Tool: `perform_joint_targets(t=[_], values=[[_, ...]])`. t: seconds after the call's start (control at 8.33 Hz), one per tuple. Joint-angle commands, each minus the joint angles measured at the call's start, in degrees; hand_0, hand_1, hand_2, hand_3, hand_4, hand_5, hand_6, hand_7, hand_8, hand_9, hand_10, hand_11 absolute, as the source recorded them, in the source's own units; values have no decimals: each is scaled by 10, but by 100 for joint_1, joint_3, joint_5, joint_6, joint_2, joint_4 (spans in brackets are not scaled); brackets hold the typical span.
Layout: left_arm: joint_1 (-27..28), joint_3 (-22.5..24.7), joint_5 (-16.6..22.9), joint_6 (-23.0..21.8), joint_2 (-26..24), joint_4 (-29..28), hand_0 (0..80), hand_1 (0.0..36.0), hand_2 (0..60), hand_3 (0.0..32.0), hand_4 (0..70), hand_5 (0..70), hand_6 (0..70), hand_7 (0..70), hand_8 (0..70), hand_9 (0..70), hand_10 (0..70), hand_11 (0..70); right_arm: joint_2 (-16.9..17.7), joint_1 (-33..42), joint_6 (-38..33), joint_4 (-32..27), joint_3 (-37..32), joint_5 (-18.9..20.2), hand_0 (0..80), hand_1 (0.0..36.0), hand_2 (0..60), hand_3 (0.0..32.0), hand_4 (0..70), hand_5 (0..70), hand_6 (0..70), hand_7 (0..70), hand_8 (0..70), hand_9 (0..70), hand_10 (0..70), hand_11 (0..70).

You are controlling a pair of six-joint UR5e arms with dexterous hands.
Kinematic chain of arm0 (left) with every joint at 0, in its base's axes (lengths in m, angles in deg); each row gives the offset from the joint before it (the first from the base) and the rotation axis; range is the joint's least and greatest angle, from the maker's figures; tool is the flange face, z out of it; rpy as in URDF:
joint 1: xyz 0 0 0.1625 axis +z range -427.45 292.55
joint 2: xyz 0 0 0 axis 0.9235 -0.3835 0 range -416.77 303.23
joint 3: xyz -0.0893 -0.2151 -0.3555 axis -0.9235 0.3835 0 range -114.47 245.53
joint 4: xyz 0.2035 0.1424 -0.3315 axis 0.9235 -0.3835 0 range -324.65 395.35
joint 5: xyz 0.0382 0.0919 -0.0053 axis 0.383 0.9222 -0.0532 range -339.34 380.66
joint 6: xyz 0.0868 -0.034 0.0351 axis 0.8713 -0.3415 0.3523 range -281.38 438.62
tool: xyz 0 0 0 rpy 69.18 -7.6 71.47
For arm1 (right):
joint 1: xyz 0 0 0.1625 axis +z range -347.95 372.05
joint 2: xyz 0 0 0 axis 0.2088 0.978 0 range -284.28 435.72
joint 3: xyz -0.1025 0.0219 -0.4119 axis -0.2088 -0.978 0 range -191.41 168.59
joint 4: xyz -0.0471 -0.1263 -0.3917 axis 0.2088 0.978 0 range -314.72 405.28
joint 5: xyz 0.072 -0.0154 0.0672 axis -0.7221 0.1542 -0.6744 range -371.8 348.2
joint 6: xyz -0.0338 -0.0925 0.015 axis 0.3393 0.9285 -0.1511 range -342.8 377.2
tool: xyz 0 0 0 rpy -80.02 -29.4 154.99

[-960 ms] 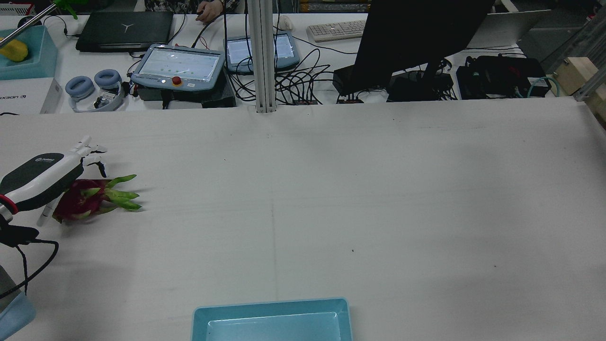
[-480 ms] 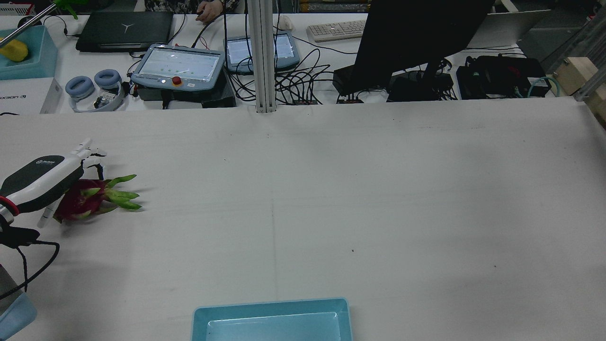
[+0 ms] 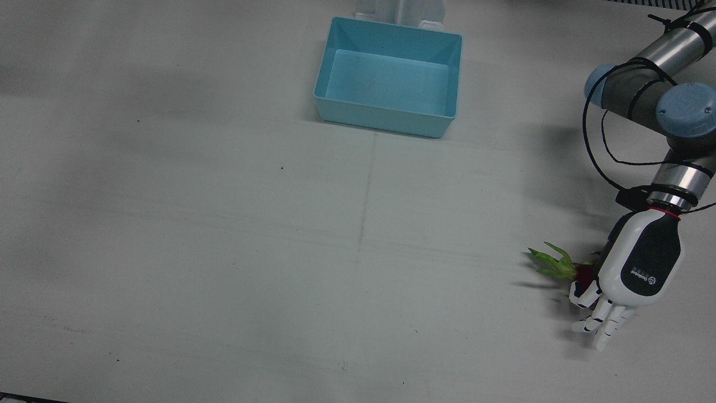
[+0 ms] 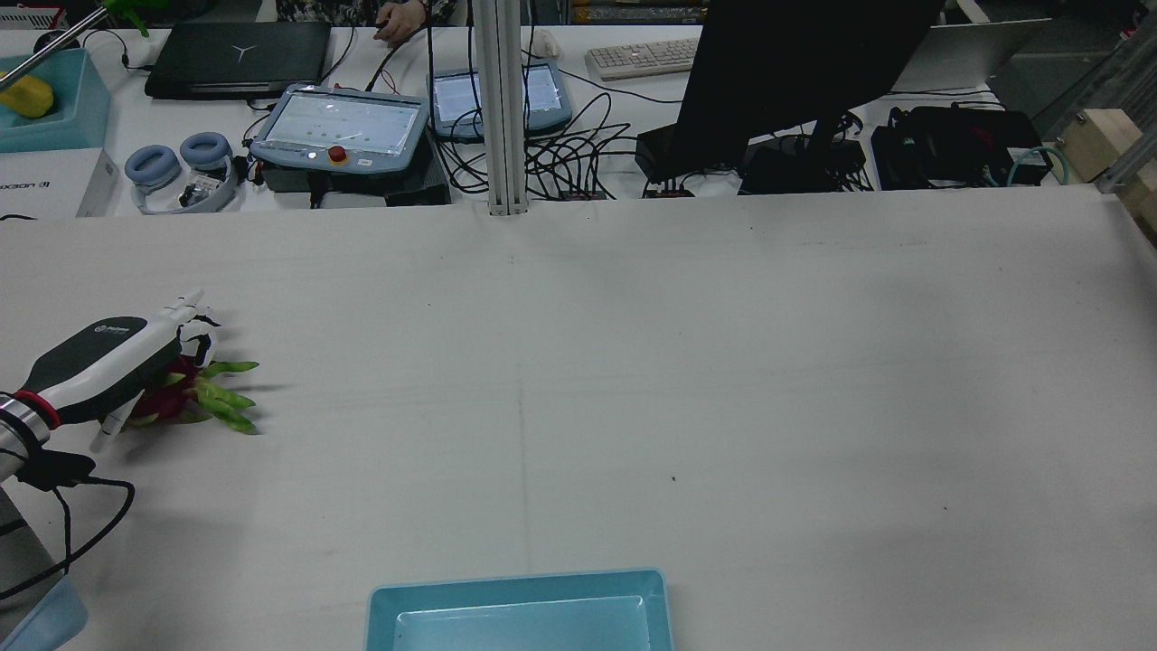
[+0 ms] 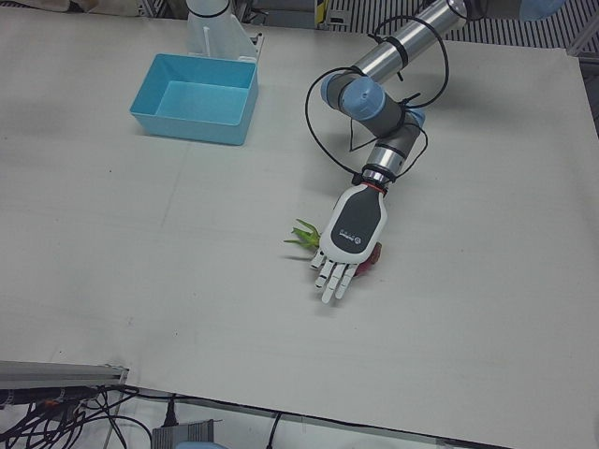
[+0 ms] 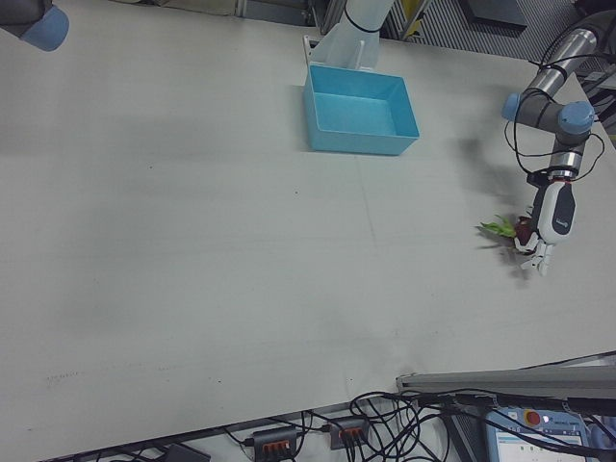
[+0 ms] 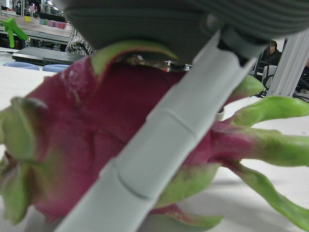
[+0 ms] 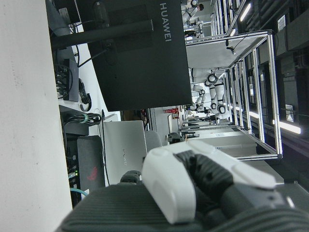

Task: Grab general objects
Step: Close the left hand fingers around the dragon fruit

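Observation:
A red dragon fruit [image 4: 169,391] with green leaf tips lies on the white table at its left side in the rear view. My left hand [image 4: 101,363] lies palm-down right over it with the fingers closing around it. The fruit is mostly hidden under the palm in the front view [image 3: 583,273], the left-front view [image 5: 372,256] and the right-front view [image 6: 521,228]. The left hand view shows the fruit [image 7: 91,140] very close, with one finger [image 7: 159,145] across it. My right hand [image 8: 207,183] shows only in its own view, and its fingers are unclear.
A light blue bin [image 4: 515,588] stands open and empty at the table's near middle edge in the rear view, and it shows in the front view [image 3: 386,120] too. Tablets, cables, a monitor and headphones lie on the desk beyond the table's far edge.
My left hand has moved a little forward and lower onto the dragon fruit. The fruit has shifted slightly and more of it is covered by the palm.

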Motion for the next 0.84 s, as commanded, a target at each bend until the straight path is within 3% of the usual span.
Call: perform_joint_targets(t=[0.0, 0.12, 0.24, 0.36, 0.6, 0.72], values=[[38, -40, -2, -1, -6, 13, 800, 360, 600, 0, 0, 700, 0, 493, 0, 84, 0, 0, 0, 0, 0, 0, 0, 0, 0, 0, 0, 0, 0, 0, 0, 0, 0, 0, 0, 0], [38, -84, -2, -10, -15, -4, 800, 360, 600, 0, 0, 700, 0, 643, 0, 114, 0, 6, 0, 0, 0, 0, 0, 0, 0, 0, 0, 0, 0, 0, 0, 0, 0, 0, 0, 0], [38, -102, -19, -1, -15, -31, 800, 360, 600, 0, 0, 700, 52, 700, 1, 143, 97, 201, 0, 0, 0, 0, 0, 0, 0, 0, 0, 0, 0, 0, 0, 0, 0, 0, 0, 0], [38, -102, -20, -1, -15, -57, 800, 360, 600, 0, 0, 700, 116, 700, 13, 170, 203, 354, 0, 0, 0, 0, 0, 0, 0, 0, 0, 0, 0, 0, 0, 0, 0, 0, 0, 0], [29, -102, -28, -1, -15, -92, 800, 360, 600, 0, 52, 700, 291, 700, 48, 186, 514, 700, 0, 0, 0, 0, 0, 0, 0, 0, 0, 0, 0, 0, 0, 0, 0, 0, 0, 0], [29, -84, -81, -1, -6, -101, 800, 360, 600, 0, 95, 700, 402, 700, 70, 186, 659, 700, 0, 0, 0, 0, 0, 0, 0, 0, 0, 0, 0, 0, 0, 0, 0, 0, 0, 0]])
